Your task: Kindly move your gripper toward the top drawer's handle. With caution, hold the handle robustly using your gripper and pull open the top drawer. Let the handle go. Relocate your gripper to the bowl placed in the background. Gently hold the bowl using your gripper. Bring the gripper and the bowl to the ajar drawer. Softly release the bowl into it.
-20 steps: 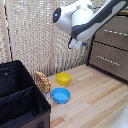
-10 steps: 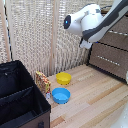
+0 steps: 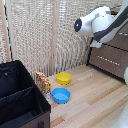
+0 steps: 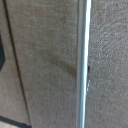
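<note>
Arm shifted toward dresser, no writing

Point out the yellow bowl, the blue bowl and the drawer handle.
yellow bowl (image 3: pixel 63 78), exterior view, inside of the bowl.
blue bowl (image 3: pixel 61 95), exterior view, inside of the bowl.
handle (image 4: pixel 84 60), wrist view, middle of the silver bar.

We observe the white robot arm at the 1 o'clock position, raised against the dark brown dresser; its pincer is visible to us. The yellow bowl rests on the wooden floor near centre. The blue bowl lies just beside it at 6 o'clock. A black bin occupies 8 o'clock.
</note>
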You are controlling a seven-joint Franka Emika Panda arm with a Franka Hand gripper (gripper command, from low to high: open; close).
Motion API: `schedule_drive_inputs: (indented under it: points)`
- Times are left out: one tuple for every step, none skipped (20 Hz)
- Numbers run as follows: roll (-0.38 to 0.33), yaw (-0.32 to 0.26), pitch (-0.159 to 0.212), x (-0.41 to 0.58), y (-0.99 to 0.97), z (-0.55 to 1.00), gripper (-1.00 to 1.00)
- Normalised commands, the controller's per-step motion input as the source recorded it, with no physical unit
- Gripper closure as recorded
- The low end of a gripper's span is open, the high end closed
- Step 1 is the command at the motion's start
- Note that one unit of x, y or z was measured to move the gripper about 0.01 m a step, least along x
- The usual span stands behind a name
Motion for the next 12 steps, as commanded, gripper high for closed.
schedule_drive_inputs:
  points:
    - [-0.070,0.071,0.000,-0.034,-0.66,0.00,-1.00]
    - [0.000,0.060,0.000,0.000,-0.49,0.00,-1.00]
    - [0.000,0.037,0.001,0.043,-0.36,0.00,-1.00]
    - [0.002,0.041,0.000,0.000,-0.21,0.00,1.00]
    - [0.000,0.000,0.000,0.000,-0.05,0.00,1.00]
    - [0.000,0.000,0.000,0.029,0.00,0.00,1.00]
    - [0.000,0.000,0.000,0.029,0.00,0.00,1.00]
    - [0.000,0.000,0.000,0.006,0.00,0.00,1.00]
    - [0.000,0.000,0.000,0.000,0.00,0.00,1.00]
    - [0.000,-0.001,0.000,0.040,0.00,0.00,1.00]
    - [0.000,-0.025,0.000,0.023,0.02,0.00,1.00]
    - [0.000,0.000,0.000,0.000,0.09,0.00,1.00]
